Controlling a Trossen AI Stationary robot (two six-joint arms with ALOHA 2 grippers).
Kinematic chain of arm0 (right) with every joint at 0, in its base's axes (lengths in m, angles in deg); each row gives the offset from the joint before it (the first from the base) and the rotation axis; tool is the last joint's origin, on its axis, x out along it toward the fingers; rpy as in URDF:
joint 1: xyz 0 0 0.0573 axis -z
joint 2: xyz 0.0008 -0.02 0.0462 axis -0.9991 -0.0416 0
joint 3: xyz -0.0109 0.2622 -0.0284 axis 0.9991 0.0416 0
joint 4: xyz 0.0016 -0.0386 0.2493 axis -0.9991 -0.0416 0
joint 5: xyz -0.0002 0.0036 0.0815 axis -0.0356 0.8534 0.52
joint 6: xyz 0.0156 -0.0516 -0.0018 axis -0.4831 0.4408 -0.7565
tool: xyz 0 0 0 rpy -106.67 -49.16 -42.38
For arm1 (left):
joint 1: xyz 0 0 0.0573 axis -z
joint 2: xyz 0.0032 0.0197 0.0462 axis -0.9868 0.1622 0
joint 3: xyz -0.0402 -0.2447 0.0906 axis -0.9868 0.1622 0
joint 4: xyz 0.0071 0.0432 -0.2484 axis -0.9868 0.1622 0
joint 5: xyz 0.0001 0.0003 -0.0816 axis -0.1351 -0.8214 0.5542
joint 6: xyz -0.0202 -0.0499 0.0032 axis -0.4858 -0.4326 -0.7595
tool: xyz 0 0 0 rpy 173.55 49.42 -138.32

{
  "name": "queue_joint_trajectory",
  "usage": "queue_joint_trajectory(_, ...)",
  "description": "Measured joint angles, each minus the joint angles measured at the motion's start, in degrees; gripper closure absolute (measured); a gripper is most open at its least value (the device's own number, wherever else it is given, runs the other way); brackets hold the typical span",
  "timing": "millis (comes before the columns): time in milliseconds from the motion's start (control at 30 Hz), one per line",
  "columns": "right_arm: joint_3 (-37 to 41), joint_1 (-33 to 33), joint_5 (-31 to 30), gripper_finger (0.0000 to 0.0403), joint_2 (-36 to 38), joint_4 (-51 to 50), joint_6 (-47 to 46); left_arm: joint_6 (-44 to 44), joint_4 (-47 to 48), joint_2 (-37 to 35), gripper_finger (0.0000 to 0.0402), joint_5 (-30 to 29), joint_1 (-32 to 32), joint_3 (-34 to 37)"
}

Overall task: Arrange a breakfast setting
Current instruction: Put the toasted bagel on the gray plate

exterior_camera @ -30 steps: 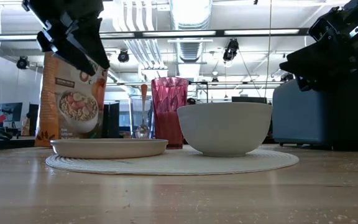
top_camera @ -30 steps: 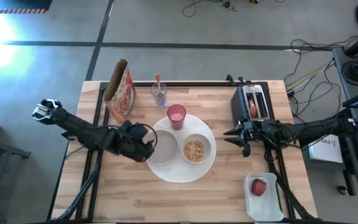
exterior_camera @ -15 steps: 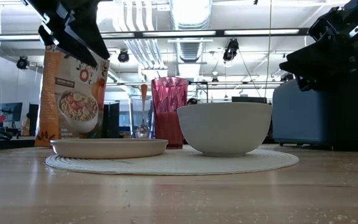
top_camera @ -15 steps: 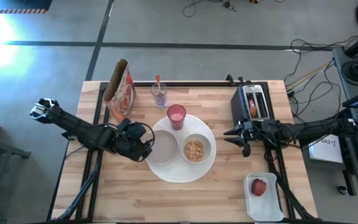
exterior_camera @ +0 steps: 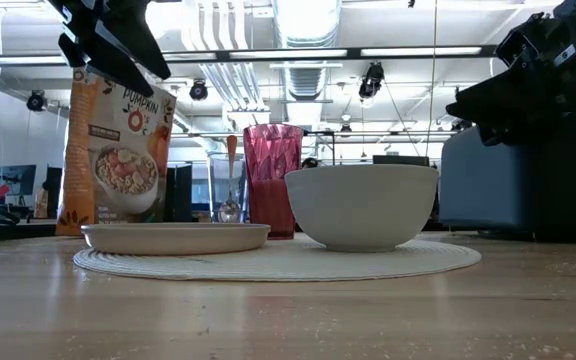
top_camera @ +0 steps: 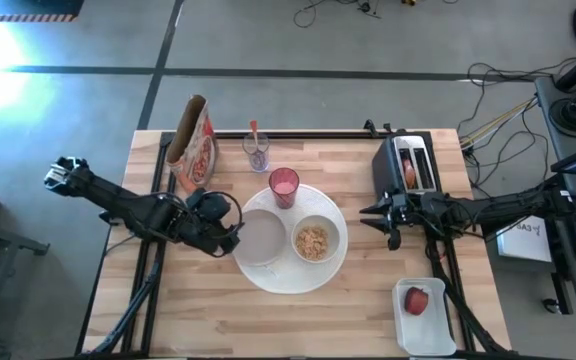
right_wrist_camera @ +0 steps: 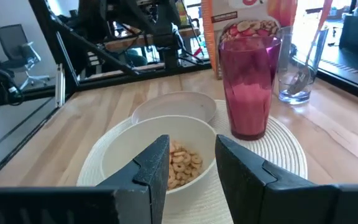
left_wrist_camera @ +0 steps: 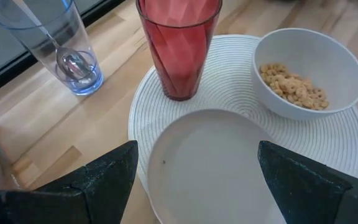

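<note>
While the left gripper (left_wrist_camera: 197, 180) hung with fingers (left_wrist_camera: 101, 180) spread wide above the empty dish (left_wrist_camera: 213, 165), the right gripper (right_wrist_camera: 191, 165), fingers narrowly parted, faced the cereal bowl (right_wrist_camera: 160, 155).

Count on my table: one round mat (top_camera: 268, 275), one shallow dish (top_camera: 263, 240), one cereal bowl (top_camera: 313, 241), one pink tumbler (top_camera: 284, 186), one clear glass (top_camera: 257, 152), one cereal bag (top_camera: 192, 145), one toaster (top_camera: 409, 165), one apple (top_camera: 417, 300).

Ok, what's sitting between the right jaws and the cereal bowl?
Nothing. In the high view, only the white woven mat's edge and bare wooden table separate the right gripper from the cereal bowl. The black toaster sits off that line.
</note>
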Motion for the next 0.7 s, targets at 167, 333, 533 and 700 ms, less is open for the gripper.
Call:
queue_joint_trajectory(167,0.0,0.0,0.2,0.0282,0.0,1.1,-4.3,0.0,-0.1,-0.6,0.0088,0.0,0.0,0.0)
queue_joint_trajectory(333,0.0,0.0,-0.2,0.0282,0.0,1.1,-7.3,-0.1,-0.6,-0.6,0.0088,0.2,0.0,0.0)
queue_joint_trajectory(533,0.0,0.1,-1.5,0.0282,-0.3,4.4,-7.1,-0.2,-1.6,-0.3,0.0088,3.1,0.0,0.0)
queue_joint_trajectory(700,-0.1,0.1,-5.7,0.0282,-0.2,6.8,-4.3,-0.5,-2.0,-0.3,0.0088,3.1,0.0,0.0)
